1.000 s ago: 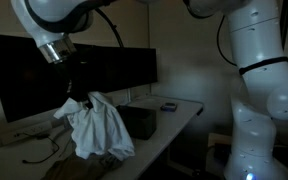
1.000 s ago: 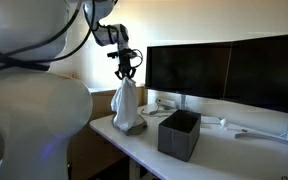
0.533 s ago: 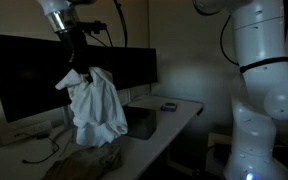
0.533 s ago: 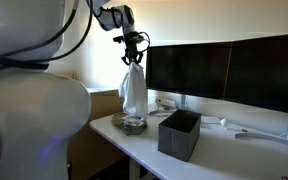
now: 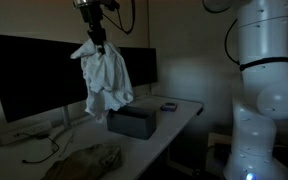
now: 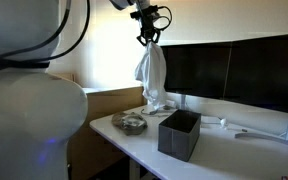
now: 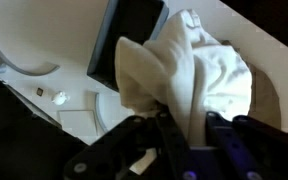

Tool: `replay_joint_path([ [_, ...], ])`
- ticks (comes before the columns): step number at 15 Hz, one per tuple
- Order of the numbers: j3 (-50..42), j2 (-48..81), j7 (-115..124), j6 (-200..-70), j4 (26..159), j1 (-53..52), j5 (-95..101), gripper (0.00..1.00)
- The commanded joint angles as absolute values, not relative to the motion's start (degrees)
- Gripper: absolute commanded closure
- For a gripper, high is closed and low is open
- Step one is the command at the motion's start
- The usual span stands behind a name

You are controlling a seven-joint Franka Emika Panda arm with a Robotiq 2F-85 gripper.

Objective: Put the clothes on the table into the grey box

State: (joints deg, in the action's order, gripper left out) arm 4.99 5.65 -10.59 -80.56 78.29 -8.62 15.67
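Hanging from clamped gripper (image 6: 149,37), whitish garment (image 6: 151,75) above table (image 6: 222,148); grey box (image 6: 179,134) nearby

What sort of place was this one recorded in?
Probably an office or lab workstation: wide dark monitors stand in a row on a long pale desk, with cables lying on it.

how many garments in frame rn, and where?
2. A whitish one hangs from the hand, high above the table near the grey box; a tan heap lies on the table. The box's inside isn't fully visible.
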Motion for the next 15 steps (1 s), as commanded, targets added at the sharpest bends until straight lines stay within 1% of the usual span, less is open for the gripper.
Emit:
replay_joint_path([
  [1, 2.94, 5.58, -18.45, -80.16, 75.67, -5.97, 17.59, 0.87],
  [5, 0.03, 5.92, -24.06, -80.76, 74.20, -3.65, 17.31, 0.87],
  [10, -3.28, 5.76, -29.71, -80.80, 75.61, -1.17, 16.00, 0.87],
  [15, -5.18, 5.22, -33.00, -81.44, 82.12, -0.16, 16.36, 0.88],
])
